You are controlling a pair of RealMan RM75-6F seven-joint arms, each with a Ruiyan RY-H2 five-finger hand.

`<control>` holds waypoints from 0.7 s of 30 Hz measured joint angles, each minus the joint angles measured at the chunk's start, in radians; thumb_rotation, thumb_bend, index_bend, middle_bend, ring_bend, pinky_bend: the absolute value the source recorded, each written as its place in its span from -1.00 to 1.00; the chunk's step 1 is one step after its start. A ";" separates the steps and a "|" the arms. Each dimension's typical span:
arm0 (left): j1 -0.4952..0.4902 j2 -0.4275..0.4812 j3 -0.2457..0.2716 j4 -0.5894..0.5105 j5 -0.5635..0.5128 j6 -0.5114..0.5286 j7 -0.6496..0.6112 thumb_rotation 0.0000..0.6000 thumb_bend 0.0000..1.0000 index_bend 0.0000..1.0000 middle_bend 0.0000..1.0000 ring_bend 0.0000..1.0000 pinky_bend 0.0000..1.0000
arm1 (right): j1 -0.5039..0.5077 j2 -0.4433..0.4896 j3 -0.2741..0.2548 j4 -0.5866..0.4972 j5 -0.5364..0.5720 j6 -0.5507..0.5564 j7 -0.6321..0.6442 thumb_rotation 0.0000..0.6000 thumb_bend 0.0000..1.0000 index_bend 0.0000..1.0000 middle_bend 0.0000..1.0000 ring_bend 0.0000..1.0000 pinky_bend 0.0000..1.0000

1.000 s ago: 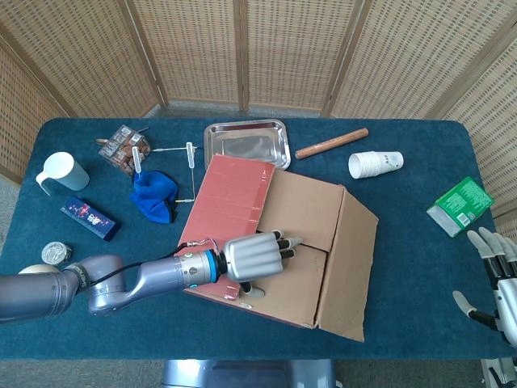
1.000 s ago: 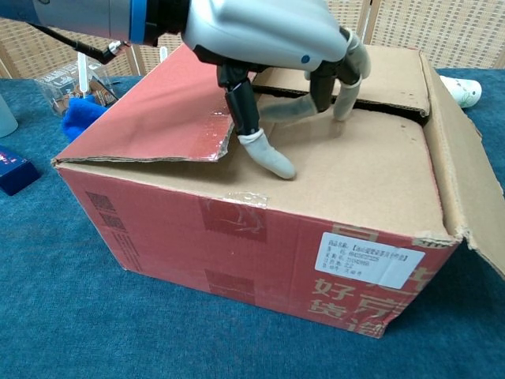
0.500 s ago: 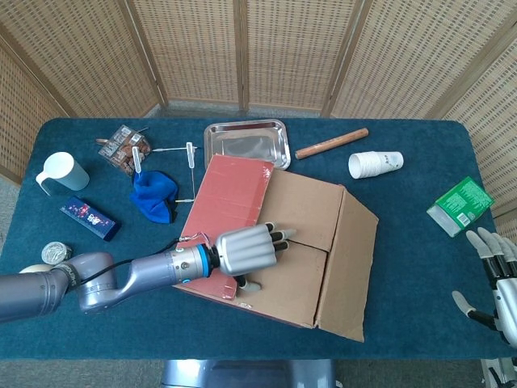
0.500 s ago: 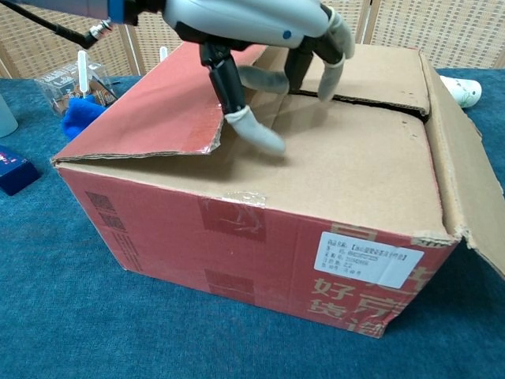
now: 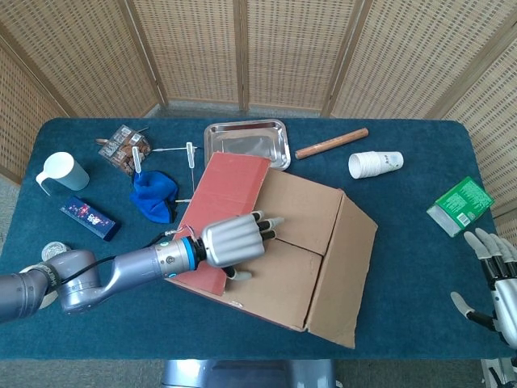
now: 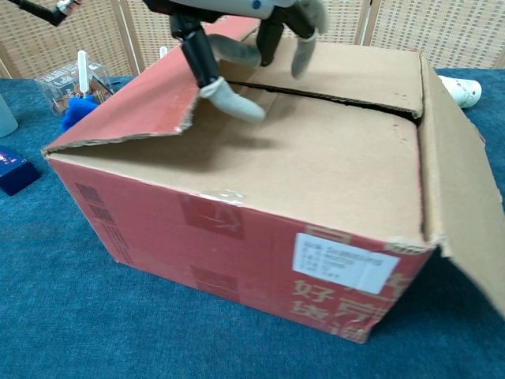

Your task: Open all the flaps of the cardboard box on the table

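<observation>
1. Cardboard box (image 5: 283,250) sits mid-tabletop, just in front of a metal tray (image 5: 247,144).
2. Its right side flap hangs open; the red left flap is partly lifted; two inner flaps lie closed.
3. Left hand (image 5: 233,241) fingers curl under the red flap's edge.
4. Right hand (image 5: 494,283), right of the box, is spread and empty.

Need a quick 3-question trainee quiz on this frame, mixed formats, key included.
1. True or false: the left hand is over the cardboard box.
2. Which lies nearest the metal tray? A) green packet B) rolling pin C) white mug
3. Fill in: the right hand holds ____.

Key: 1 true; 2 B; 3 nothing, its fingers are apart near the table's right edge.
</observation>
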 measured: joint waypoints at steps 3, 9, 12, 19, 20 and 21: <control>0.009 0.019 0.001 -0.005 0.001 0.006 0.000 0.04 0.30 0.94 -0.32 -0.71 -0.28 | 0.000 0.000 -0.001 0.000 0.000 -0.001 0.002 1.00 -0.52 -1.00 -1.00 -1.00 -1.00; 0.030 0.066 -0.004 -0.019 0.006 0.030 -0.016 0.04 0.30 0.94 -0.30 -0.71 -0.27 | 0.004 -0.001 -0.002 0.001 0.001 -0.009 0.000 1.00 -0.52 -1.00 -1.00 -1.00 -1.00; 0.041 0.088 -0.005 -0.023 0.012 0.041 -0.022 0.03 0.30 0.94 -0.30 -0.71 -0.27 | 0.005 -0.002 -0.004 0.000 -0.002 -0.011 -0.001 1.00 -0.52 -1.00 -1.00 -1.00 -1.00; 0.075 0.142 -0.012 -0.028 0.020 0.084 -0.043 0.04 0.30 0.94 -0.29 -0.70 -0.27 | 0.006 -0.003 -0.005 0.000 -0.003 -0.014 -0.001 1.00 -0.52 -1.00 -1.00 -1.00 -1.00; 0.080 0.151 -0.014 -0.028 0.019 0.091 -0.048 0.04 0.30 0.94 -0.29 -0.70 -0.27 | 0.007 -0.004 -0.006 0.000 -0.003 -0.015 -0.001 1.00 -0.52 -1.00 -1.00 -1.00 -1.00; 0.086 0.161 -0.015 -0.028 0.018 0.098 -0.052 0.03 0.30 0.94 -0.29 -0.70 -0.27 | 0.007 -0.004 -0.007 0.000 -0.004 -0.016 0.000 1.00 -0.52 -1.00 -1.00 -1.00 -1.00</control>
